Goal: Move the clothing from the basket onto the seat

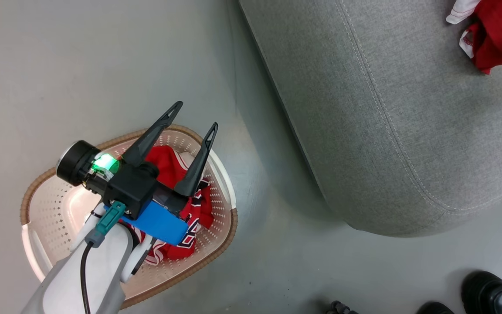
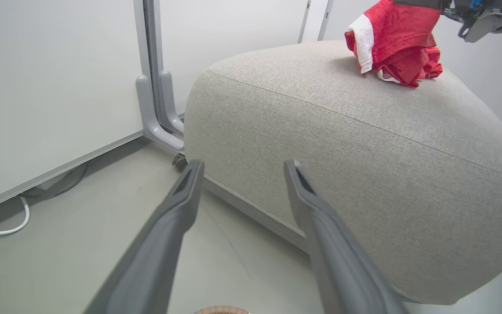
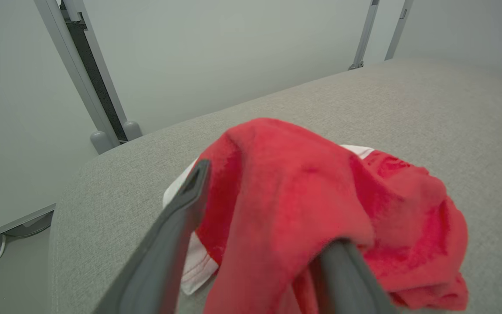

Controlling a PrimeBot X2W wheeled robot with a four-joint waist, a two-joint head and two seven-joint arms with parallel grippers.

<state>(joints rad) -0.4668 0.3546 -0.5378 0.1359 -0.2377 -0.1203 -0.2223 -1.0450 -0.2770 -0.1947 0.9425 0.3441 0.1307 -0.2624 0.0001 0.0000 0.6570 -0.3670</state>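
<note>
Right tool [image 3: 268,205] stands parted above the seat [image 3: 408,100], one red garment [image 3: 303,187] lying there, partly over its finger [image 3: 347,283]. Left tool [image 1: 195,115] hovers wide open, empty, over the basket [image 1: 216,257]. I judge the task half done: the other garment [image 1: 164,159] lies inside.

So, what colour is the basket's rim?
Its rim is brown, woven-looking; the head view shows it best.

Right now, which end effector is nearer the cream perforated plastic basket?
Left. The left end effector hangs over the basket; the right end effector is at the grey fabric seat.
</note>
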